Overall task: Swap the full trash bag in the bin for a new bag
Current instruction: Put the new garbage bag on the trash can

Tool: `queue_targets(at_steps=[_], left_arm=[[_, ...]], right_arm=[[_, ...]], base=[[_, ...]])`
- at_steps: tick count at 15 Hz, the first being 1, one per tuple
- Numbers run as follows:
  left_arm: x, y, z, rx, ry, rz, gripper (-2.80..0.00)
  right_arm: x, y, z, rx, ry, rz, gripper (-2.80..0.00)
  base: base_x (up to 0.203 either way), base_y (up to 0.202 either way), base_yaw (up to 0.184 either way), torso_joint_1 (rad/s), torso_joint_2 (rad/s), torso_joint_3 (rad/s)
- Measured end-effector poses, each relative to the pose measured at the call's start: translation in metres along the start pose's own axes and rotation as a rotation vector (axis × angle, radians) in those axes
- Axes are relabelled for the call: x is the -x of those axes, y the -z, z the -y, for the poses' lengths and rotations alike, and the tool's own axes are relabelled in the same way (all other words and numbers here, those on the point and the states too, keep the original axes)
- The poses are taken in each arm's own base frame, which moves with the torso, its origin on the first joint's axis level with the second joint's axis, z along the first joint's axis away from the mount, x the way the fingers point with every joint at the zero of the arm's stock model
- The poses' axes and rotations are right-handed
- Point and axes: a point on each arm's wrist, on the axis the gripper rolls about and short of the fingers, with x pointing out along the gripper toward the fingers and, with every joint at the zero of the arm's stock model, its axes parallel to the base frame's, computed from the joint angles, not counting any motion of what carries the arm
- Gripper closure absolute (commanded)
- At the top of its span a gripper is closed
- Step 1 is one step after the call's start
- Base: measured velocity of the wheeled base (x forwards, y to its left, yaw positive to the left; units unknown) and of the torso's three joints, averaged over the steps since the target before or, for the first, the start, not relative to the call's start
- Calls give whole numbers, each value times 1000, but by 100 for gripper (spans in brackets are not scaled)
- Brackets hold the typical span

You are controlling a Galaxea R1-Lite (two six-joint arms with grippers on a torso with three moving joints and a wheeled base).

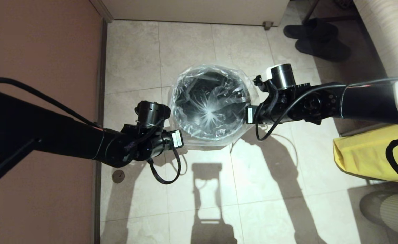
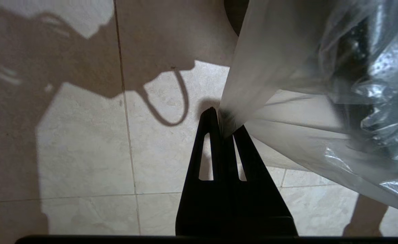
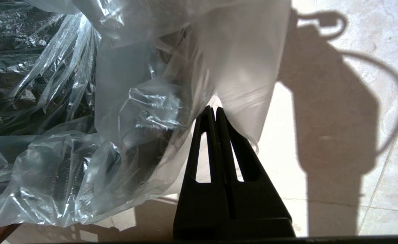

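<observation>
The bin [image 1: 219,98] stands on the tiled floor in the middle of the head view, its dark inside showing through the new bag [image 1: 180,98]. This clear bag is spread over the bin's mouth, and its star seal hangs inside. My left gripper [image 1: 181,140] is at the bin's near left side. It is shut on the bag's edge [image 2: 287,67], which rises from the fingertips [image 2: 216,118]. My right gripper [image 1: 250,115] is at the bin's right side, shut on the opposite edge of the bag [image 3: 243,67]. The bin's black inside [image 3: 16,51] lies beyond.
A brown wall [image 1: 39,51] runs along the left. A yellow sack [image 1: 365,156] sits at the right, with a round seat [image 1: 392,210] below it. Black slippers [image 1: 317,37] lie at the back right. A small floor disc [image 1: 118,176] is near the wall.
</observation>
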Motion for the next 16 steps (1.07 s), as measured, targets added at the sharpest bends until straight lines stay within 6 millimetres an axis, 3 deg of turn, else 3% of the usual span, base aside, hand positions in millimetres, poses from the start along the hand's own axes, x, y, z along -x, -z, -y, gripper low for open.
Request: queue_targets(at_steps=[3, 4, 9, 15, 16], left_arm=[[8, -5, 0, 5, 8, 18, 0], [9, -6, 0, 4, 7, 20, -280], [19, -11, -2, 18, 14, 36, -280], [55, -20, -2, 29, 53, 77, -280], [58, -20, -3, 31, 53, 79, 0]], right_arm=[[7, -3, 0, -2, 0, 5, 0], [8, -3, 0, 0, 0, 3, 0], [12, -5, -2, 0, -2, 13, 0], [21, -5, -2, -28, 1, -13, 0], [24, -6, -2, -36, 1, -12, 0]], base=[[0, 0, 0, 0, 0, 0], [0, 0, 0, 0, 0, 0], [0, 0, 0, 0, 0, 0], [0, 0, 0, 0, 0, 0], [0, 0, 0, 0, 0, 0]])
